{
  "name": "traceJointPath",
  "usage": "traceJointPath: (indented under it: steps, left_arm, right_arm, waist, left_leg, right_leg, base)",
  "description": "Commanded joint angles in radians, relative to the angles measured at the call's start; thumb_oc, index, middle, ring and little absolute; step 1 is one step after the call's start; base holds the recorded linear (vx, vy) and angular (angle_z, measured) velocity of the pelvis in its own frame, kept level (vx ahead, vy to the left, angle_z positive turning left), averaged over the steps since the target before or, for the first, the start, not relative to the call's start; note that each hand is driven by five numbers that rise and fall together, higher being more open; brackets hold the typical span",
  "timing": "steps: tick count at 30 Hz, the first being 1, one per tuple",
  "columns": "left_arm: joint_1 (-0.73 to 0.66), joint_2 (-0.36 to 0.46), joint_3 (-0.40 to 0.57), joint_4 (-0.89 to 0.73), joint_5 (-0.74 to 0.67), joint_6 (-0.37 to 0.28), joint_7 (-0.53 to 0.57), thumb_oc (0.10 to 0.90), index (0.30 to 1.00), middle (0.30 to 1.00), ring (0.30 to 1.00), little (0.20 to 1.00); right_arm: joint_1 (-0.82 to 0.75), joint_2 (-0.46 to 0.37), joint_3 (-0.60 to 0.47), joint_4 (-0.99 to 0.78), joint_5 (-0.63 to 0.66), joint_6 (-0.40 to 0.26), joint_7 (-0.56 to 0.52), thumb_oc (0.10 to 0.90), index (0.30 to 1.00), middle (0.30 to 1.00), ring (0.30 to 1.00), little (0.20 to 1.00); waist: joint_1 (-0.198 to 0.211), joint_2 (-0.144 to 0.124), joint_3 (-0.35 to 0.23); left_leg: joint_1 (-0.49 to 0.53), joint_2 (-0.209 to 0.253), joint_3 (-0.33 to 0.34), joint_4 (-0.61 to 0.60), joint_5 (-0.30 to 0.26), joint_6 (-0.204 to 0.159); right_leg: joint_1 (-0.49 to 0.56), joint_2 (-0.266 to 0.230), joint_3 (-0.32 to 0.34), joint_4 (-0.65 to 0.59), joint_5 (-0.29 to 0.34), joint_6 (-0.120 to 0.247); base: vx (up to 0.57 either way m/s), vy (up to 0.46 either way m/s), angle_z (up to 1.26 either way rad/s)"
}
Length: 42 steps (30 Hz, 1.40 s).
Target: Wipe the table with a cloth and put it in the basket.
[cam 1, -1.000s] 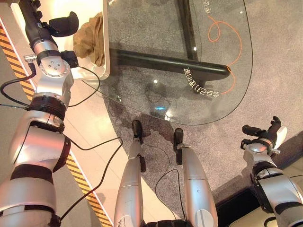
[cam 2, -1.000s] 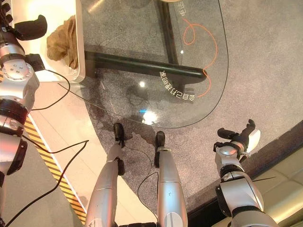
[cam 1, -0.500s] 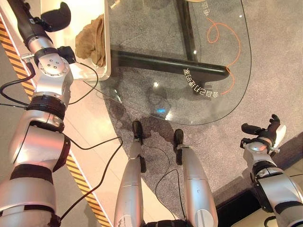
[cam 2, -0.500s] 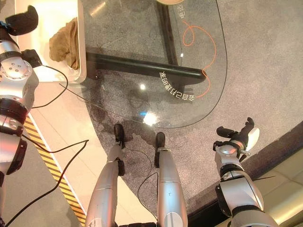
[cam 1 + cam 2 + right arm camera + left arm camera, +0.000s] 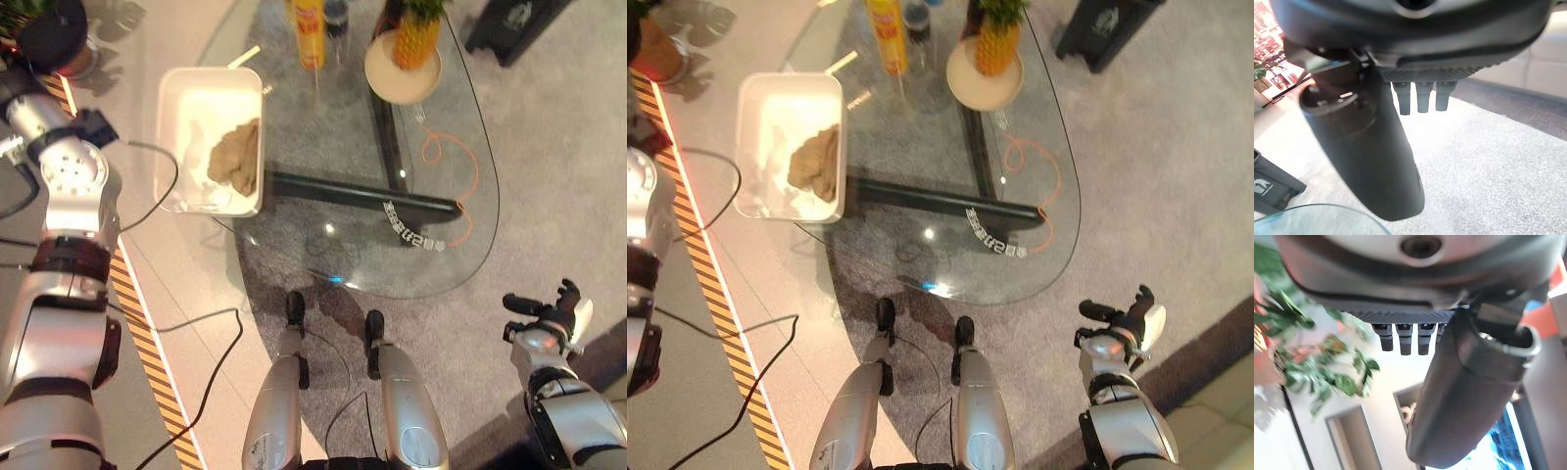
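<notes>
A crumpled brown cloth (image 5: 235, 157) lies inside the white basket (image 5: 176, 137), which stands at the left edge of the glass table (image 5: 353, 245). My left arm reaches up past the basket's far left. In the left wrist view my left hand (image 5: 1464, 396) is open, thumb out and fingers (image 5: 1403, 340) straight, with nothing in it. My right hand (image 5: 554, 315) hangs low over the grey carpet, right of the table's near end. It is open and holds nothing, as the right wrist view shows too (image 5: 1376, 161).
On the table's far end stand a yellow bottle (image 5: 309, 29), a dark bottle (image 5: 336, 15) and a pineapple on a round plate (image 5: 404, 54). An orange line is printed on the glass. A black bin (image 5: 509, 24) stands beyond. Striped tape (image 5: 137, 313) runs along the floor at left.
The camera has tilted up, so more of the table now shows. My left hand has moved up and away from the basket. The cloth stays in the basket and the right hand has risen a little.
</notes>
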<state>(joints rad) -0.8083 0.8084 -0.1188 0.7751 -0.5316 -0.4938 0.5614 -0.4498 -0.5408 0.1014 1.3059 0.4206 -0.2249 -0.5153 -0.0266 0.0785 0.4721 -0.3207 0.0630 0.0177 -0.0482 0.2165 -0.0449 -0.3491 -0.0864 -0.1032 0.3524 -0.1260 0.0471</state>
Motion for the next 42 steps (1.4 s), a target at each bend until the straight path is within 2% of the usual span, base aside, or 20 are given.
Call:
traceJointPath:
  steps: [1, 6, 8, 9, 10, 12, 13, 15, 17, 18, 19, 22, 23, 25, 31, 42]
  left_arm:
    - [0.185, -0.014, 0.135, -0.048, -0.048, -0.035, -0.116, 0.8, 0.9, 0.9, 0.9, 0.9]
    - [0.442, -0.138, 0.223, -0.014, -0.052, 0.01, -0.224, 0.8, 0.9, 0.9, 0.9, 0.9]
    - [0.477, -0.157, 0.229, -0.003, -0.047, 0.036, -0.249, 0.8, 0.9, 0.9, 0.9, 0.9]
    - [0.542, -0.197, 0.231, 0.03, -0.017, 0.054, -0.282, 0.8, 0.9, 0.9, 0.9, 0.9]
    - [0.579, -0.215, 0.231, 0.06, -0.025, 0.102, -0.334, 0.8, 0.9, 0.9, 0.9, 0.9]
    - [0.645, -0.246, 0.23, 0.177, -0.009, 0.149, -0.447, 0.8, 0.9, 0.9, 0.9, 0.9]
    - [0.663, -0.258, 0.226, 0.229, -0.002, 0.183, -0.496, 0.8, 0.9, 0.9, 0.9, 0.9]
    - [0.681, -0.27, 0.22, 0.282, 0.017, 0.191, -0.502, 0.8, 0.9, 0.9, 0.9, 0.9]
    - [0.698, -0.303, 0.203, 0.416, 0.036, 0.273, -0.554, 0.8, 0.9, 0.9, 0.9, 0.9]
    - [0.699, -0.306, 0.2, 0.431, 0.052, 0.282, -0.563, 0.8, 0.9, 0.9, 0.9, 0.9]
    - [0.709, -0.329, 0.179, 0.499, 0.079, 0.331, -0.609, 0.8, 0.9, 0.9, 0.9, 0.9]
    - [0.726, -0.357, 0.152, 0.551, 0.155, 0.355, -0.613, 0.8, 0.9, 0.9, 0.9, 0.9]
    - [0.734, -0.374, 0.132, 0.571, 0.183, 0.406, -0.64, 0.8, 0.9, 0.9, 0.9, 0.9]
    - [0.739, -0.398, 0.1, 0.581, 0.246, 0.428, -0.651, 0.8, 0.9, 0.9, 0.9, 0.9]
    - [0.727, -0.441, 0.017, 0.58, 0.308, 0.468, -0.638, 0.8, 0.9, 0.9, 0.9, 0.9]
    - [0.738, -0.467, -0.01, 0.59, 0.343, 0.481, -0.642, 0.8, 0.9, 0.9, 0.9, 0.9]
  right_arm:
    - [0.176, 0.002, -0.035, 0.011, -0.062, -0.02, 0.014, 0.8, 0.9, 0.9, 0.9, 0.9]
    - [0.278, 0.054, -0.063, 0.016, -0.094, 0.015, 0.076, 0.8, 0.9, 0.9, 0.9, 0.9]
    - [0.292, 0.059, -0.067, 0.02, -0.104, 0.02, 0.087, 0.8, 0.9, 0.9, 0.9, 0.9]
    - [0.318, 0.074, -0.073, 0.028, -0.123, 0.033, 0.102, 0.8, 0.9, 0.9, 0.9, 0.9]
    - [0.333, 0.08, -0.076, 0.031, -0.131, 0.055, 0.121, 0.8, 0.9, 0.9, 0.9, 0.9]
    - [0.356, 0.095, -0.076, 0.038, -0.15, 0.086, 0.148, 0.8, 0.9, 0.9, 0.9, 0.9]
    - [0.363, 0.099, -0.075, 0.042, -0.163, 0.096, 0.157, 0.8, 0.9, 0.9, 0.9, 0.9]
    - [0.37, 0.102, -0.074, 0.052, -0.166, 0.112, 0.177, 0.8, 0.9, 0.9, 0.9, 0.9]
    - [0.366, 0.108, -0.066, 0.089, -0.188, 0.147, 0.214, 0.8, 0.9, 0.9, 0.9, 0.9]
    - [0.365, 0.108, -0.065, 0.094, -0.188, 0.153, 0.22, 0.8, 0.9, 0.9, 0.9, 0.9]
    - [0.362, 0.114, -0.061, 0.111, -0.2, 0.18, 0.245, 0.8, 0.9, 0.9, 0.9, 0.9]
    - [0.36, 0.12, -0.053, 0.128, -0.241, 0.206, 0.274, 0.8, 0.9, 0.9, 0.9, 0.9]
    - [0.359, 0.125, -0.042, 0.139, -0.275, 0.224, 0.306, 0.8, 0.9, 0.9, 0.9, 0.9]
    - [0.355, 0.136, -0.016, 0.145, -0.337, 0.234, 0.338, 0.8, 0.9, 0.9, 0.9, 0.9]
    - [0.358, 0.175, 0.053, 0.145, -0.423, 0.257, 0.374, 0.8, 0.9, 0.9, 0.9, 0.9]
    - [0.361, 0.203, 0.103, 0.135, -0.472, 0.26, 0.373, 0.8, 0.9, 0.9, 0.9, 0.9]
  waist:
    - [0.033, -0.053, -0.189]
    - [0.058, -0.061, -0.263]
    - [0.06, -0.061, -0.274]
    - [0.067, -0.064, -0.299]
    - [0.071, -0.065, -0.315]
    - [0.075, -0.066, -0.349]
    - [0.074, -0.065, -0.36]
    - [0.072, -0.064, -0.371]
    - [0.069, -0.063, -0.391]
    - [0.068, -0.063, -0.392]
    - [0.067, -0.066, -0.401]
    - [0.066, -0.069, -0.411]
    - [0.064, -0.07, -0.416]
    - [0.062, -0.069, -0.421]
    - [0.05, -0.069, -0.428]
    - [0.04, -0.066, -0.427]
  left_leg:
    - [0.146, -0.073, 0.009, -0.024, -0.175, -0.006]
    - [0.209, -0.072, -0.007, -0.034, -0.18, -0.002]
    - [0.22, -0.071, -0.01, -0.036, -0.181, -0.002]
    - [0.24, -0.068, -0.011, -0.039, -0.183, -0.003]
    - [0.251, -0.066, -0.012, -0.039, -0.186, -0.005]
    - [0.272, -0.06, -0.006, -0.039, -0.189, -0.011]
    - [0.28, -0.056, -0.003, -0.039, -0.191, -0.013]
    - [0.29, -0.052, 0.004, -0.039, -0.194, -0.016]
    - [0.311, -0.045, 0.017, -0.039, -0.2, -0.02]
    - [0.314, -0.044, 0.018, -0.039, -0.201, -0.02]
    - [0.321, -0.042, 0.024, -0.039, -0.204, -0.02]
    - [0.333, -0.037, 0.03, -0.039, -0.208, -0.022]
    - [0.34, -0.034, 0.034, -0.039, -0.211, -0.023]
    - [0.347, -0.032, 0.038, -0.039, -0.216, -0.023]
    - [0.356, -0.026, 0.047, -0.039, -0.225, -0.021]
    - [0.366, -0.027, 0.056, -0.039, -0.235, -0.014]
  right_leg:
    - [0.156, -0.03, -0.001, -0.352, 0.169, 0.071]
    - [0.247, -0.032, -0.034, -0.373, 0.161, 0.072]
    - [0.263, -0.033, -0.04, -0.38, 0.162, 0.072]
    - [0.29, -0.034, -0.052, -0.392, 0.165, 0.075]
    - [0.308, -0.035, -0.06, -0.402, 0.167, 0.076]
    - [0.341, -0.035, -0.071, -0.422, 0.171, 0.078]
    - [0.352, -0.035, -0.074, -0.427, 0.172, 0.079]
    - [0.363, -0.035, -0.076, -0.43, 0.171, 0.079]
    - [0.385, -0.037, -0.084, -0.437, 0.165, 0.08]
    - [0.389, -0.036, -0.084, -0.437, 0.164, 0.08]
    - [0.397, -0.036, -0.088, -0.44, 0.162, 0.08]
    - [0.407, -0.036, -0.091, -0.44, 0.158, 0.081]
    - [0.412, -0.037, -0.094, -0.44, 0.155, 0.082]
    - [0.417, -0.036, -0.091, -0.44, 0.152, 0.081]
    - [0.423, -0.037, -0.088, -0.44, 0.146, 0.082]
    - [0.424, -0.039, -0.083, -0.44, 0.144, 0.081]
  base:
    - [0.1, -0.056, 0.1]
    - [0.07, -0.048, 0.21]
    - [0.05, -0.033, 0.26]
    - [0.06, -0.035, 0.26]
    - [0.08, -0.031, 0.2]
    - [0.07, -0.004, 0.17]
    - [0.05, 0.012, 0.11]
    - [0.03, 0.028, 0.08]
    - [0.03, 0.047, 0.02]
    - [0.03, 0.036, -0.02]
    - [0.0, 0.0, 0.0]
    - [0.01, 0.006, -0.02]
    - [0.03, 0.031, -0.05]
    - [0.02, 0.035, -0.04]
    - [0.01, 0.024, -0.04]
    - [0.0, 0.009, -0.02]
